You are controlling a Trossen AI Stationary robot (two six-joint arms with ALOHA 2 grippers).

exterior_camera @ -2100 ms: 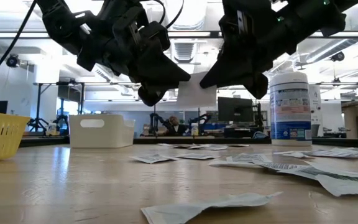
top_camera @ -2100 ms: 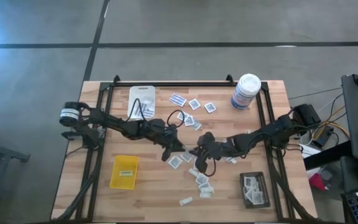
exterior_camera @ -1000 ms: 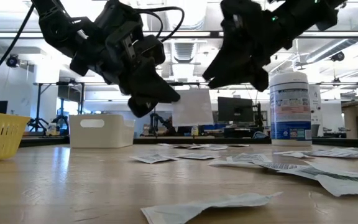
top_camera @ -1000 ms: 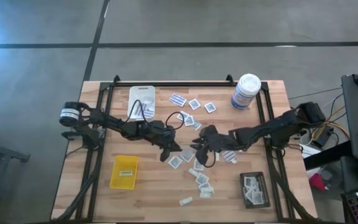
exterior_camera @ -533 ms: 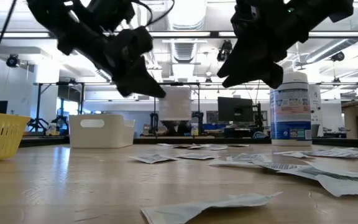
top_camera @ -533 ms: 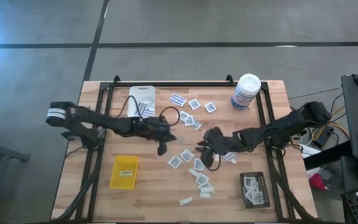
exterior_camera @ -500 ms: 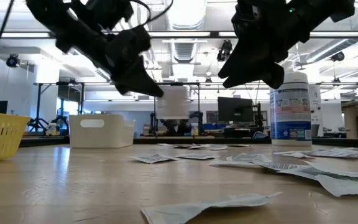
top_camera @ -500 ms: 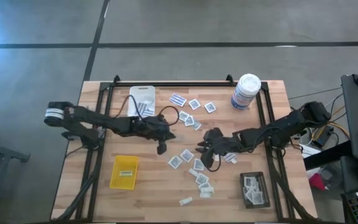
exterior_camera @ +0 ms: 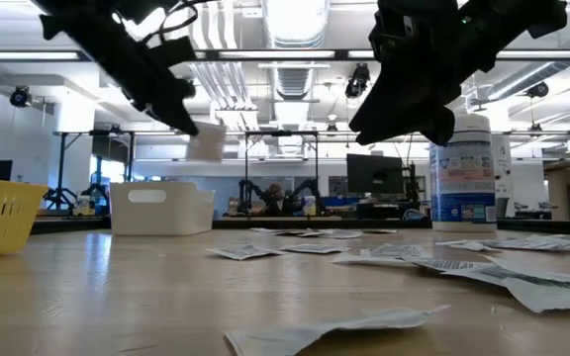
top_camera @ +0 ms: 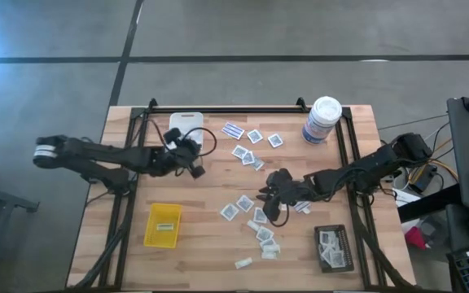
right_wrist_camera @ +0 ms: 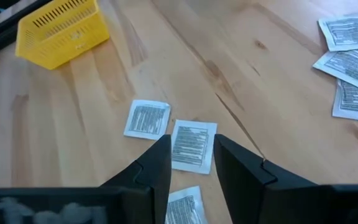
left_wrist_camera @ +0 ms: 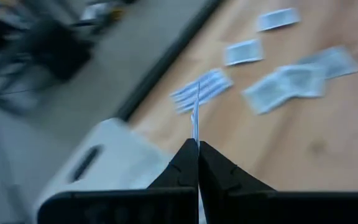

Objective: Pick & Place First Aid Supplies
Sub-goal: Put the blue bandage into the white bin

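Small flat first aid packets (top_camera: pixel 247 203) lie scattered on the wooden table's middle; more lie farther back (top_camera: pixel 255 137). My left gripper (top_camera: pixel 197 170) is up in the air beside the white tray's (top_camera: pixel 184 122) near right corner, shut on one white packet (exterior_camera: pixel 206 144). That packet shows edge-on in the left wrist view (left_wrist_camera: pixel 196 112). My right gripper (right_wrist_camera: pixel 192 142) hovers open over the middle cluster, its fingers either side of a printed packet (right_wrist_camera: pixel 193 147) that lies flat on the wood below. My left gripper pinches one edge of the packet (left_wrist_camera: pixel 196 129) between its two fingertips (left_wrist_camera: pixel 207 155). The fingers slant down from the table's left side. The packet sticks out beyond the tips, lifted clear of the table.
A yellow tray (top_camera: pixel 163 225) sits near left and a black tray (top_camera: pixel 334 248) with packets sits near right. A tall white canister (top_camera: pixel 322 120) stands at the far right. A black frame rail (top_camera: pixel 218 109) runs along the far edge. Bare wood lies between the yellow tray and the cluster.
My left gripper has risen and gone toward the table's far left, from the middle cluster to the white tray, turning as it went. It first shut on the packet, which came along clear of the table.
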